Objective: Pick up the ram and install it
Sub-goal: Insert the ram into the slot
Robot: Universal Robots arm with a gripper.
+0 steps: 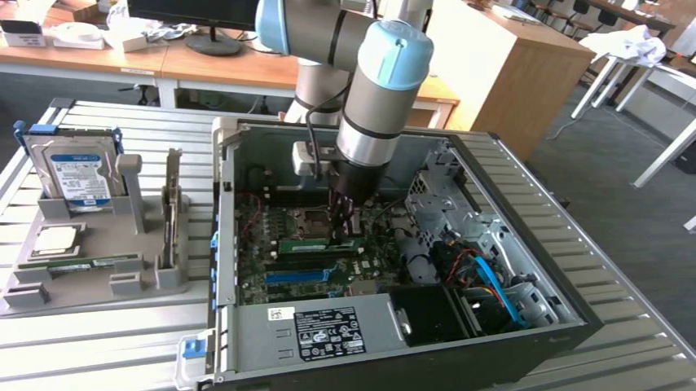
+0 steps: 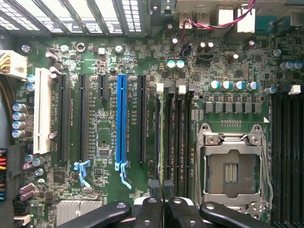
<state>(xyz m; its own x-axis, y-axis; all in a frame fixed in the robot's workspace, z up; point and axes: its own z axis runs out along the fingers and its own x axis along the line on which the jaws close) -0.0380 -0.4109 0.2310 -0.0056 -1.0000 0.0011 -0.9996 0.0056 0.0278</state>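
Observation:
Inside the open computer case (image 1: 522, 244), my gripper (image 1: 344, 235) reaches down to the motherboard (image 1: 315, 261). It is shut on the ram (image 1: 315, 243), a slim green stick held by its top edge and lying level along the memory slots beside the processor socket (image 1: 313, 218). In the wrist view my black fingertips (image 2: 161, 189) are pressed close together. The ram (image 2: 161, 142) shows there edge-on as a thin strip over the first of the dark memory slots (image 2: 178, 133). I cannot tell whether it is seated or just above the slot.
A blue expansion slot (image 2: 121, 118) and a white one (image 2: 42, 111) lie beside the memory slots, and the empty processor socket (image 2: 231, 166) on the other side. Left of the case a grey tray (image 1: 65, 285) holds a hard drive (image 1: 71, 175), an upright card (image 1: 171, 204) and another green stick (image 1: 81, 262).

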